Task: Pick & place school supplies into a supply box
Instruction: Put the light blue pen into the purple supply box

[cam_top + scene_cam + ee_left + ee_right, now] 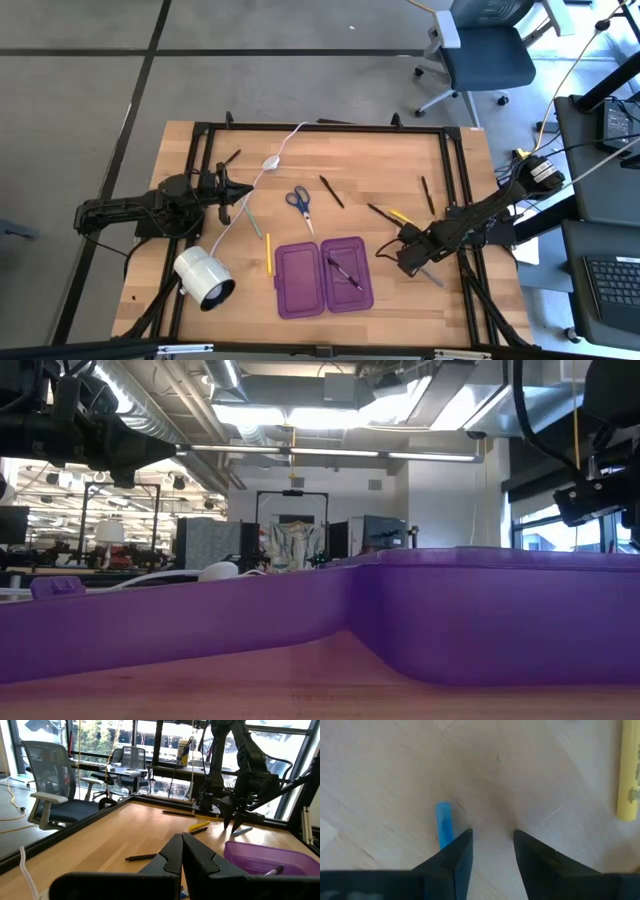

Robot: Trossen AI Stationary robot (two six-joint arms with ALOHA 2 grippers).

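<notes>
The purple supply box (323, 277) lies open near the table's near edge, with a dark pen (345, 272) in its right half. Blue-handled scissors (300, 205), dark pens (331, 191) (427, 195), a yellow pen (400, 216) and a yellow pencil (268, 253) lie on the wood. My right gripper (410, 255) (492, 845) points down, open, close over the table right of the box. Nothing is between its fingers. A blue-ended pen (443, 822) (432, 276) lies beside one finger. My left gripper (240, 195) (181, 852) waits shut at the left. My right gripper comes from above with its fingers pointing down. One finger (455, 855) covers part of the blue-ended pen, whose free end (443, 817) shows beside it on the table. Whether that finger touches the pen, I cannot tell.
A white cylindrical lamp (204, 277) lies at the near left, and its white cable with an oval switch (270, 162) runs toward the far edge. Black frame rails (460, 180) border the table. Bare wood (380, 160) lies at the far middle.
</notes>
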